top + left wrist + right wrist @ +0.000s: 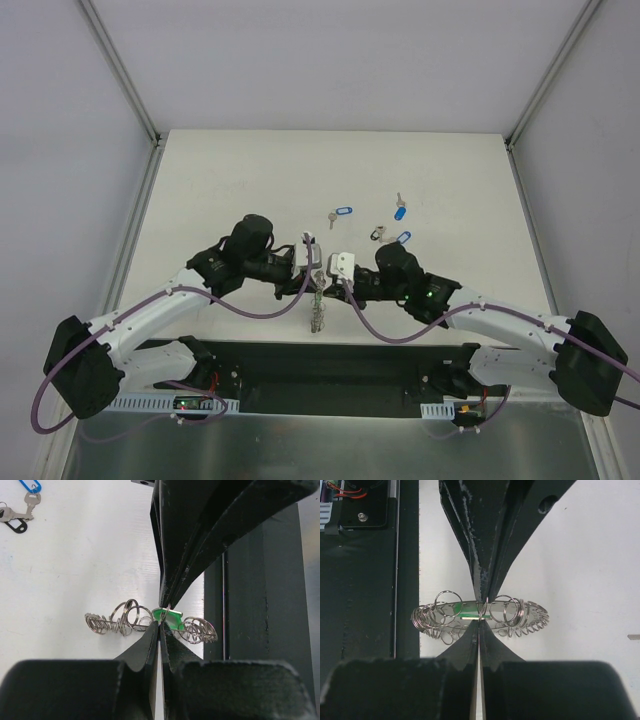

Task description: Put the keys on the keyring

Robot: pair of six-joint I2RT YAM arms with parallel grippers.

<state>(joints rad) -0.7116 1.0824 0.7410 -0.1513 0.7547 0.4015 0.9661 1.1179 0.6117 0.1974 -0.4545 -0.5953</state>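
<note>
We find the keyring (527, 614) edge-on between the arms, near the front of the white desk (450, 180). We cannot tell whether it touches the desk. The left claw (160, 628) and the right claw (479, 624) are each pinched tight on its rim, tips facing at one spot. The green key (169, 616) sits just beside that pinch, and we cannot tell whether either claw catches it too. We judge the ring light and stiff but its wire fringe springy and slippery, so the rim is the place to hold. The desk looks smooth. The blue keys (400, 211) lie well apart, farther back, and the black base plate (330, 365) is near.
</note>
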